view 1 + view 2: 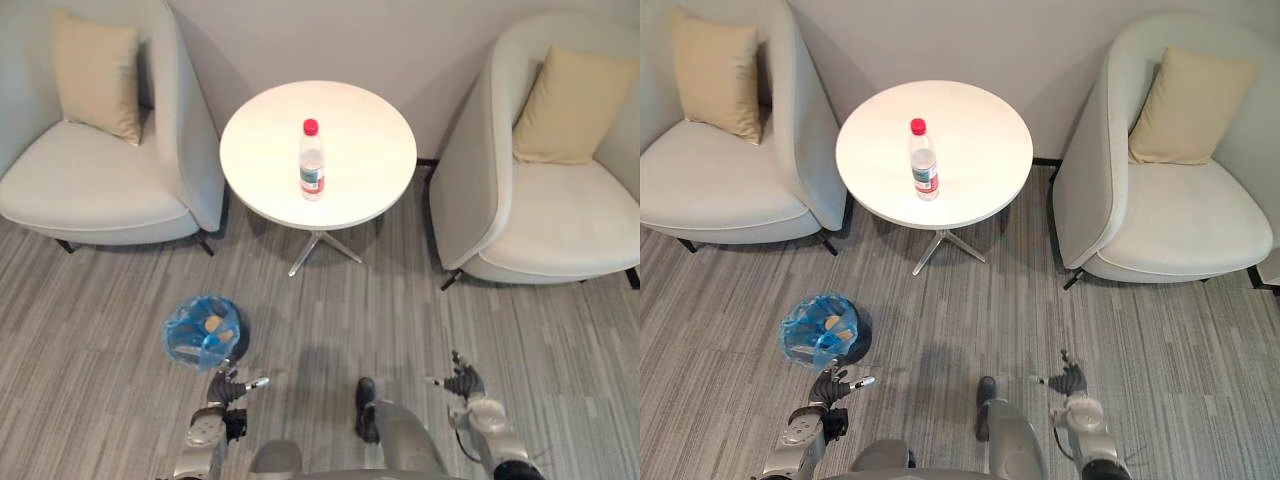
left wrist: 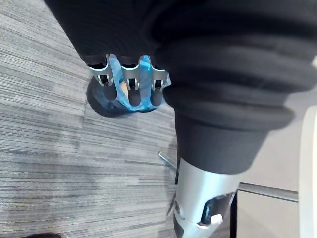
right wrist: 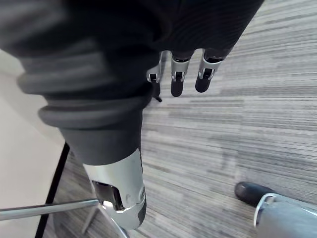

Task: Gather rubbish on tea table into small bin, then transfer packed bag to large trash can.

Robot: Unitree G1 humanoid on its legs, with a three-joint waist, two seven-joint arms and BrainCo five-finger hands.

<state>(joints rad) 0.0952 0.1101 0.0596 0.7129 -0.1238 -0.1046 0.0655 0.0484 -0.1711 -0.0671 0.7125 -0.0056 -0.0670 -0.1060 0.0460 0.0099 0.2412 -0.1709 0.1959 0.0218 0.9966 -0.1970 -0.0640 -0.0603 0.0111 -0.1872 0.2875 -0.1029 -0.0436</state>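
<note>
One bottle (image 1: 311,160) with an unreadable label stands on the round table (image 1: 370,120), two armchairs (image 1: 100,190) flanking; one blue-bagged bin (image 1: 203,332) near left; left hand (image 1: 230,388) and right hand (image 1: 466,384) hang loosely spread, empty

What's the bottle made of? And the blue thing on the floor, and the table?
The bottle looks like clear plastic: it is see-through, with a red cap. The blue thing looks like a thin, glossy plastic bag: crinkled and half see-through. The table top is smooth matt white, maybe painted wood or laminate; the look leaves it open.
</note>
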